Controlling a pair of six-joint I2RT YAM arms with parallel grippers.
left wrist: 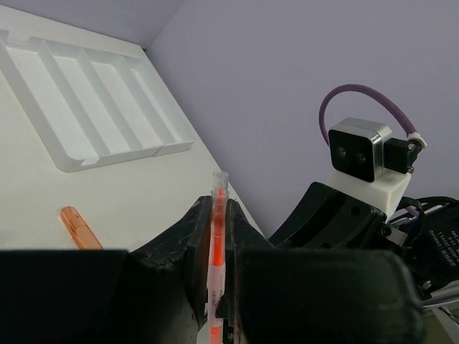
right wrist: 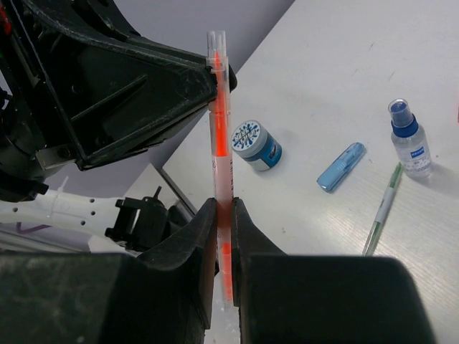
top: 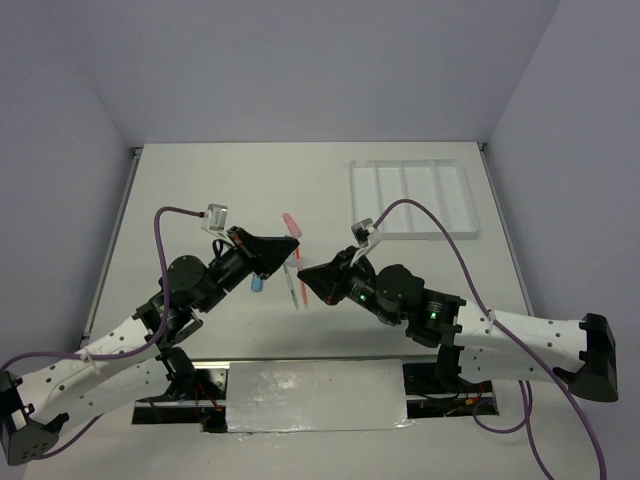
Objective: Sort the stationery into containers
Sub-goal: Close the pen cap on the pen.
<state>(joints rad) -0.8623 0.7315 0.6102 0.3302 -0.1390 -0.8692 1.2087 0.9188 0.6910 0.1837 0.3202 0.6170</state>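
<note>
The right tool (right wrist: 224,215) is closed narrow on one end of the orange pen (right wrist: 221,129). The left tool (left wrist: 217,228) clamps the opposite end. The pen is held above the surface (top: 200,190), between both tools. On the surface lie a blue roll (right wrist: 258,144), a blue capsule (right wrist: 341,166), a whitish pen (right wrist: 381,210), a blue-capped bottle (right wrist: 410,140) and an orange capsule (left wrist: 79,228). The white tray (top: 415,195) sits at the far right, well apart from the pen.
</note>
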